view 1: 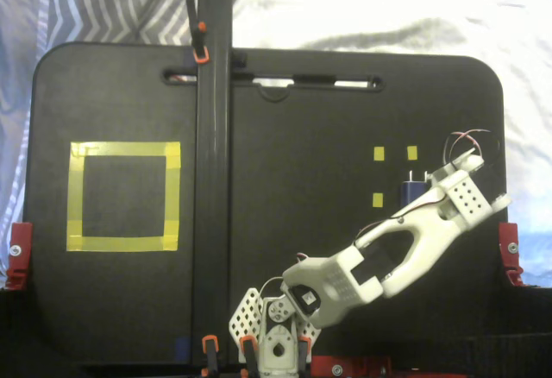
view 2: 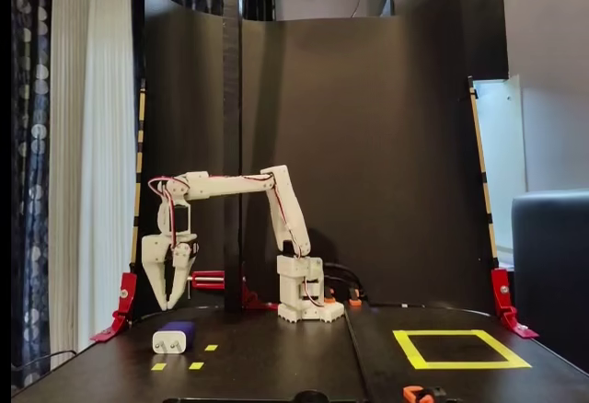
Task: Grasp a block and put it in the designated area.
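Note:
The block (view 2: 173, 338) lies on the black board at the front left, blue with a white end face. Seen from above, the block (view 1: 410, 192) shows its silvery prongs pointing away from the arm's base. My gripper (view 2: 165, 305) hangs fingers down just above the block and slightly to its left, touching nothing. It is open, with its tips a small way apart and nothing between them. From above, the white wrist (view 1: 467, 193) sits right of the block and hides the fingers. The designated area (view 1: 123, 148) is far left from above, and the designated area (view 2: 465, 364) is front right in the side view.
Small yellow tape squares (view 1: 379, 154) lie around the block. A tall black post (view 1: 214, 136) stands between the block's side and the yellow square. Red clamps (view 1: 511, 253) grip the board's edges. The arm's base (view 2: 308, 297) stands mid-board before a black backdrop.

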Robot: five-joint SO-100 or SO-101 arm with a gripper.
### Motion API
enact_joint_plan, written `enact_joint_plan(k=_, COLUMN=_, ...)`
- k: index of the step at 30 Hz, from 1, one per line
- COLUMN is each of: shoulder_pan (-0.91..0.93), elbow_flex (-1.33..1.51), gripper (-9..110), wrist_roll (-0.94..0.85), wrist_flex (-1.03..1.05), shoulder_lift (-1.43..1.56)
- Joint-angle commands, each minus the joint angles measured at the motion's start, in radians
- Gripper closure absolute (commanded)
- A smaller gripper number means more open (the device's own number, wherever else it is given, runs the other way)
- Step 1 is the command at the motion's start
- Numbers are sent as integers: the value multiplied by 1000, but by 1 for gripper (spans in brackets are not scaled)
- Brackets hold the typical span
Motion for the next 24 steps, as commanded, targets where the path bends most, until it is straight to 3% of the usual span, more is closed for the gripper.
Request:
enact_joint_plan(k=1, shoulder_pan=-9, elbow_flex=-38, gripper=92, wrist_roll=9, wrist_flex=-18, shoulder_lift=0)
enact_joint_plan(k=4, shoulder_pan=-12, elbow_flex=-38, gripper=77, wrist_roll=9, wrist_flex=-34, shoulder_lift=-5)
enact_joint_plan(k=10, shoulder_pan=-12, elbow_flex=-38, gripper=61, wrist_roll=9, wrist_flex=-61, shoulder_lift=-2)
enact_joint_plan(k=24, shoulder_pan=18, elbow_flex=-37, gripper=59, wrist_roll=9, wrist_flex=-80, shoulder_lift=-21)
